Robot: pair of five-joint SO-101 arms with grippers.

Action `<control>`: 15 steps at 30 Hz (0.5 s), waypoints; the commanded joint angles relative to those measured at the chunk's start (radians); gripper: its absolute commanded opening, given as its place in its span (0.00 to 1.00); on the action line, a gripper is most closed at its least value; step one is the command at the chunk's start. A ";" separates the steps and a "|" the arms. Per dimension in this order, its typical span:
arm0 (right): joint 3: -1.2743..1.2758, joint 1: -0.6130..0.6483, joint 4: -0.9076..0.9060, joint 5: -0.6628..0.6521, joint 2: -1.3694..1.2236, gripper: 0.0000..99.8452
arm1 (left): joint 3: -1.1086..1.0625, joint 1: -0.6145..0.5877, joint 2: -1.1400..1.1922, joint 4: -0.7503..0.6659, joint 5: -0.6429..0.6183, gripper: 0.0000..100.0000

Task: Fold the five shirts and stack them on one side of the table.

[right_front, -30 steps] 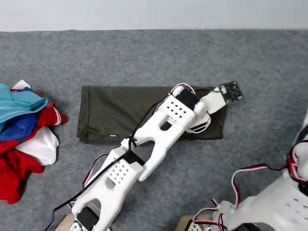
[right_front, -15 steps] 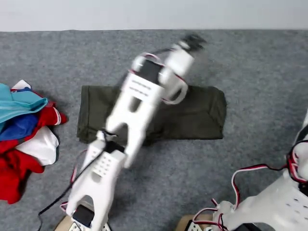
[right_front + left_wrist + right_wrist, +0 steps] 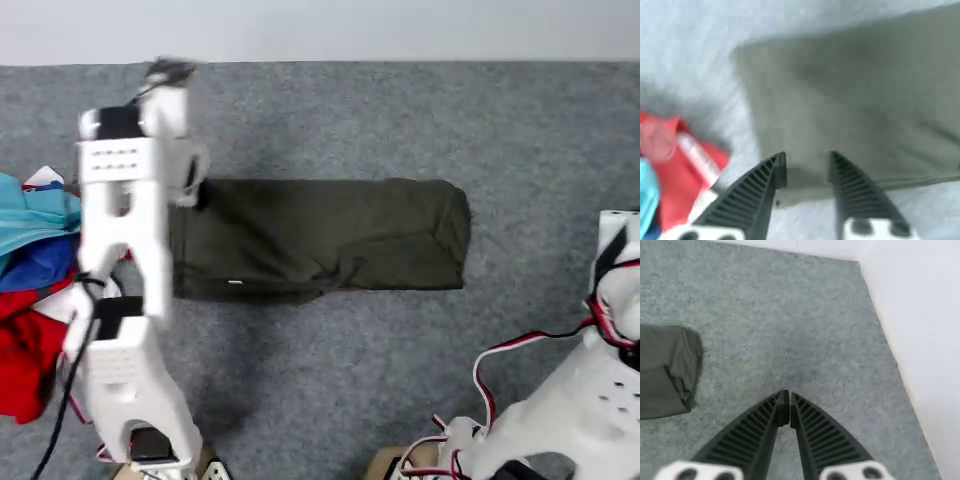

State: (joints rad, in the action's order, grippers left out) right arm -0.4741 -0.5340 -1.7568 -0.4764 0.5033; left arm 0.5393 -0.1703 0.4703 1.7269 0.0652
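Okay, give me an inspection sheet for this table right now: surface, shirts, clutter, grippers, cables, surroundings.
Surface: grey mat covering the table.
Job's things: green shirt folded into a long strip mid-table; pile of red, blue, teal and white shirts, unfolded, at the left edge.
Clutter: nothing seen.
Grippers: left gripper open, above the green shirt's end nearest the pile; right gripper shut, above the mat, apart from the shirt.
Cables: red and white wires loop beside the right arm.
Surroundings: white wall behind the table.
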 commanded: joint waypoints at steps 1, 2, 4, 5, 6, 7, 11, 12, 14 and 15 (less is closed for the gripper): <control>0.011 0.012 -0.038 0.000 0.007 0.01 | -0.041 -0.086 -0.040 0.026 0.089 0.22; 0.020 0.012 -0.038 0.000 0.007 0.01 | -0.044 -0.100 -0.021 0.025 0.114 0.23; 0.040 0.012 -0.038 0.000 0.008 0.01 | -0.041 -0.120 0.026 0.014 0.146 0.24; 0.051 0.012 -0.038 0.000 0.008 0.01 | -0.039 -0.126 0.052 0.003 0.155 0.24; 0.060 0.012 -0.038 0.000 0.008 0.01 | -0.031 -0.127 0.077 -0.005 0.158 0.24; 0.068 0.012 -0.038 0.000 0.008 0.01 | -0.021 -0.127 0.103 -0.011 0.160 0.24; 0.075 0.012 -0.038 0.000 0.008 0.01 | 0.070 -0.118 0.224 -0.017 0.172 0.24; 0.075 0.012 -0.038 0.000 0.008 0.01 | 0.105 -0.118 0.261 -0.017 0.172 0.24; 0.075 0.008 -0.038 -0.002 0.008 0.01 | 0.183 -0.120 0.341 -0.012 0.170 0.24; 0.075 0.008 -0.038 -0.003 0.008 0.01 | 0.223 -0.120 0.381 -0.006 0.170 0.24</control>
State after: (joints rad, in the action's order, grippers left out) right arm -0.3989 -0.5340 -1.7568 -0.4764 0.5033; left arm 0.6467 -0.2900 0.7879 1.7254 0.2248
